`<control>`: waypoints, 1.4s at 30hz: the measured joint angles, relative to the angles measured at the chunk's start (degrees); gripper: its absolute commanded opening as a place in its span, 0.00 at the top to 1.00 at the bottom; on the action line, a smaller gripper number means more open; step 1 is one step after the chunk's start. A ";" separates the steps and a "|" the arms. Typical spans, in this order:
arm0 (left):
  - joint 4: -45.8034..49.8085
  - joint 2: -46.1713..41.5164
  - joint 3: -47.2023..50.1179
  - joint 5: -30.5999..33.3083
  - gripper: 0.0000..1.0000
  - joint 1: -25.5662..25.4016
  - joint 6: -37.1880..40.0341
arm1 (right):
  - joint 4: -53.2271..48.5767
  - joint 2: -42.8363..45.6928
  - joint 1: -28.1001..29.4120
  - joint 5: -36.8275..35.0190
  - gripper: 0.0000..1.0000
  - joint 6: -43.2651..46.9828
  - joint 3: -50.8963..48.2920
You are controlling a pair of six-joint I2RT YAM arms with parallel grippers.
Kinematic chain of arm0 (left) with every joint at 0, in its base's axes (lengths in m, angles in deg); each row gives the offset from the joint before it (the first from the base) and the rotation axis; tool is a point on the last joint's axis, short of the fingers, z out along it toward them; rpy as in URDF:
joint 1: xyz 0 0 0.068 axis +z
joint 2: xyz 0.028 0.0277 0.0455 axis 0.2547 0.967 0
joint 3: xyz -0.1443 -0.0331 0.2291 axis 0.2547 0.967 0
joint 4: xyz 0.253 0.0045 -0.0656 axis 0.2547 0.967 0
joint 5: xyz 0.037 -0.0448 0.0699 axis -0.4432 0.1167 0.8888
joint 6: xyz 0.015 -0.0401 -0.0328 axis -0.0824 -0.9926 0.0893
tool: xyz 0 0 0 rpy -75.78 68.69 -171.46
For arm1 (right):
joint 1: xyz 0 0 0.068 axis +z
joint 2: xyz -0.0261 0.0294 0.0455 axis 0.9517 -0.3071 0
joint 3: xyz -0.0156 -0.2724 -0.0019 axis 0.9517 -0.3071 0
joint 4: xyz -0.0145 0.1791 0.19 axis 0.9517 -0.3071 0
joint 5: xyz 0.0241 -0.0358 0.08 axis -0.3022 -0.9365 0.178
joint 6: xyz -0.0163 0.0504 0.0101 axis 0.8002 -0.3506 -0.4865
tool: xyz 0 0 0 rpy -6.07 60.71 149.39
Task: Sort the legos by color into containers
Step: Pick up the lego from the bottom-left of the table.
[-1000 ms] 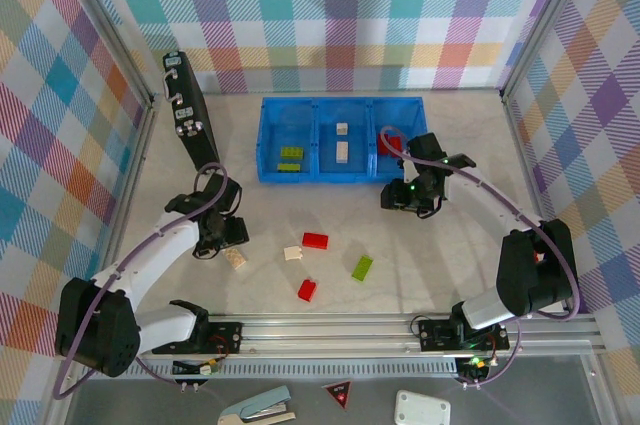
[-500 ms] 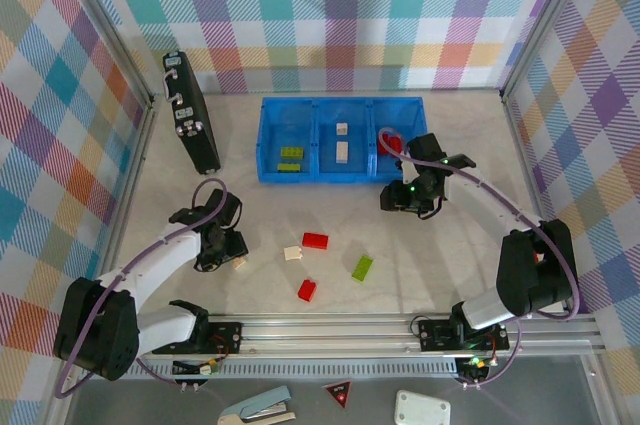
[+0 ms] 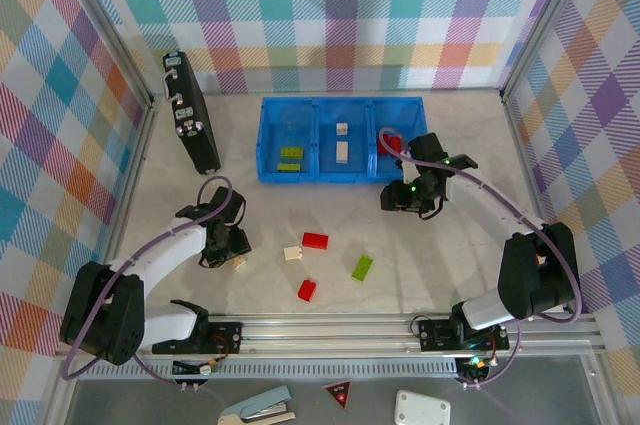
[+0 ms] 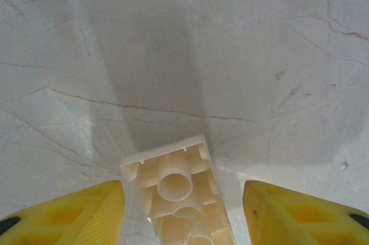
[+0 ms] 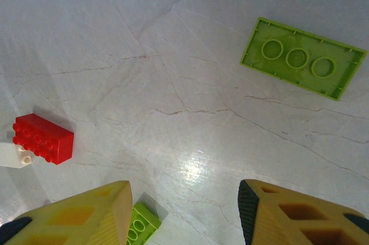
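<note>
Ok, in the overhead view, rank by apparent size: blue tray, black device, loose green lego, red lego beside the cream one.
1. blue tray
2. black device
3. loose green lego and red lego: too alike to rank.

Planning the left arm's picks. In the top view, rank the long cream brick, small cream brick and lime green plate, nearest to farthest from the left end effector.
1. The long cream brick, between the fingers of the left end effector.
2. The small cream brick, to its right.
3. The lime green plate, farther right, mid-table.
</note>
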 measured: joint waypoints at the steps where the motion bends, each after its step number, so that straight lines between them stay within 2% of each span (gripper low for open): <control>1: -0.11 0.42 0.00 0.02 0.46 0.00 0.00 | 0.00 0.00 0.00 0.00 0.47 -0.02 0.00; 19: -2.97 3.98 0.00 -0.46 0.59 -0.02 1.22 | -0.24 0.00 0.00 -0.90 0.47 0.20 0.00; 29: -2.80 4.22 -0.57 -0.87 0.63 -0.31 2.38 | -0.24 0.00 0.00 -1.14 0.47 0.20 0.00; 42: -2.25 4.50 -12.68 -2.86 0.64 -2.84 7.19 | 0.15 0.85 0.00 -2.56 0.47 -1.60 -2.71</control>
